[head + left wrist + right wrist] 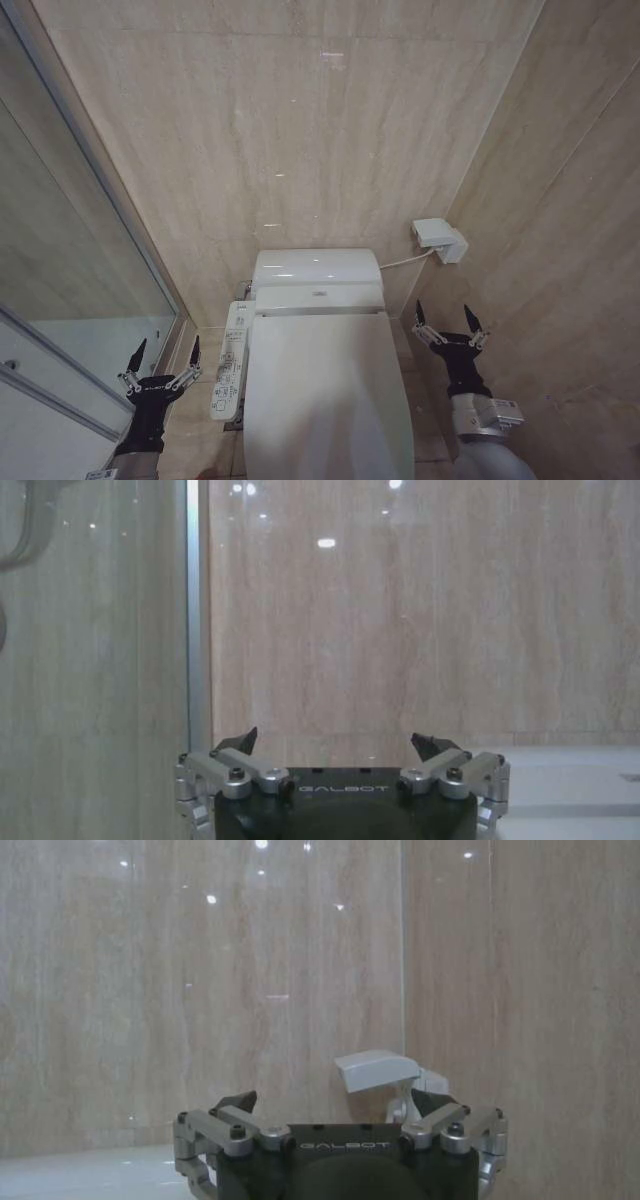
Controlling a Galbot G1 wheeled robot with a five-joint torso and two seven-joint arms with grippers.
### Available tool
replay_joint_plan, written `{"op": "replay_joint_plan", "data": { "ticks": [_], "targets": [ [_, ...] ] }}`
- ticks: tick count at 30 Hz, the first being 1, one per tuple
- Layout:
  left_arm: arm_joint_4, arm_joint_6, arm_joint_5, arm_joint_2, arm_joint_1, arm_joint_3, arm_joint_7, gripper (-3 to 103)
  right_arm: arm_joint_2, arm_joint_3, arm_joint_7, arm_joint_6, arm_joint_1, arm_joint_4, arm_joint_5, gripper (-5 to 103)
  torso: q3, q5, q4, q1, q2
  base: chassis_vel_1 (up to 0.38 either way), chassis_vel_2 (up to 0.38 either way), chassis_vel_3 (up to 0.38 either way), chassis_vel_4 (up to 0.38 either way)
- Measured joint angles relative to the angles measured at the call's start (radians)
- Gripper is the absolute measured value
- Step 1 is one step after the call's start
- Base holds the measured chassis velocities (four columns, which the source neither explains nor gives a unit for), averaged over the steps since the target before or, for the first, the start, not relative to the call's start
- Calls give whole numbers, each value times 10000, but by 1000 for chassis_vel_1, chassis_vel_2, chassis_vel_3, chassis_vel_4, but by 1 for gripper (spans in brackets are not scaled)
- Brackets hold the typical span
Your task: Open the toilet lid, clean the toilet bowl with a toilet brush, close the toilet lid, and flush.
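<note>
Two claws hang spread wide and hold nothing. At 8 o'clock of the head view, the left claw (163, 358) points its black fingertips up beside the frosted glass shower partition (70, 270), touching nothing; in its own wrist view the left claw (335, 744) faces the beige marble-patterned wall (400, 615). At 4 o'clock, the right claw (450, 324) stands equally wide apart, free in the air near the side wall, and in its wrist view the right claw (335, 1104) points toward a small white plastic wall box (375, 1069).

Between them lies the large white glossy oval toilet lid (325, 390), shut flat over the white ceramic toilet bowl (249, 455), running from centre down to 6 o'clock. Behind it, toward 12 o'clock, sits the white cistern (316, 266). A white control panel (230, 360) with buttons juts along the lid's left edge, near the left claw.
</note>
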Motion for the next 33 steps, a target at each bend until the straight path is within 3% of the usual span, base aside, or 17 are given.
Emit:
{"op": "replay_joint_plan", "data": {
  "ticks": [20, 23, 27, 29, 32, 33],
  "targets": [
    [0, 59, 0, -3, -40, 12, 0, 100, 0, 0, 0, 0, 0, 0, 0, 100, 0, 0, 0, 0, 0, 0, 0, 0, 0],
    [32, 474, 34, -43, -291, 116, -1, 100, 0, -1, 0, 0, 1, 0, 0, 100, 0, 0, 2, 0, 0, 0, 0, 0, 0],
    [161, 1797, 195, -172, -1110, 462, 0, 100, 0, 0, 0, 0, 0, 1, 0, 100, 0, 0, -2, 0, 0, 0, 0, 0, 0],
    [191, 2063, 226, -197, -1271, 530, 1, 100, 0, 0, 0, 1, 0, 0, 0, 100, 0, 0, -2, 1, 0, 0, 0, 0, 0],
    [305, 3195, 359, -308, -1964, 825, 3, 100, 0, 0, 0, 0, 0, 1, 0, 100, 0, 0, 0, 2, 0, 0, 0, 0, 0],
    [305, 3195, 359, -308, -1964, 825, 3, 100, 0, 0, 0, 0, 0, 1, 0, 100, 0, 0, 0, 2, 0, 0, 0, 0, 0]
  ]
}}
